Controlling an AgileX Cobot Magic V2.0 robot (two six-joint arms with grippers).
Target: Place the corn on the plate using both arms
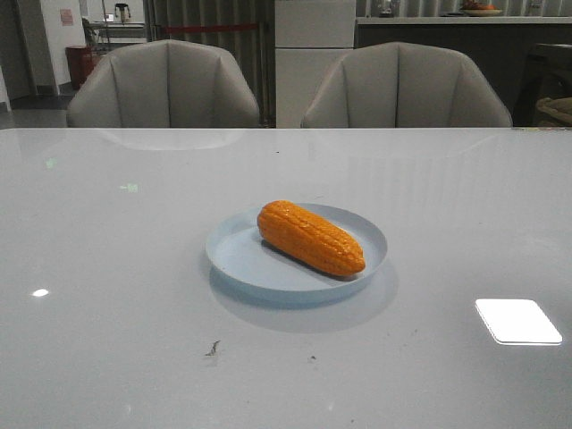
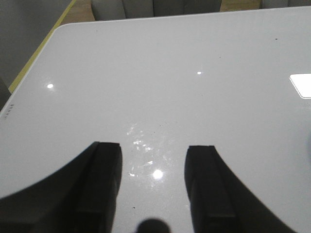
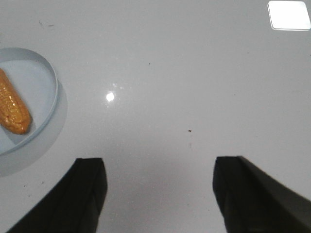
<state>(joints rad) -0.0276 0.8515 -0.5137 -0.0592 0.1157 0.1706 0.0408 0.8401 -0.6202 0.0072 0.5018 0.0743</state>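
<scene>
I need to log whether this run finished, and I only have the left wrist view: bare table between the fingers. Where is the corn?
Observer: The corn lies on the pale blue plate, seen in the front view.
Operator: Is it fully inside the rim?
Observer: Yes. It lies diagonally across the plate, its tapered end toward the front right rim, not hanging over.
Operator: Is the right end effector holding anything?
Observer: No. The right end effector is open over bare table, with the plate off to one side of it.
Operator: And mine?
Observer: The left end effector is open too, and neither arm shows in the front view.
</scene>
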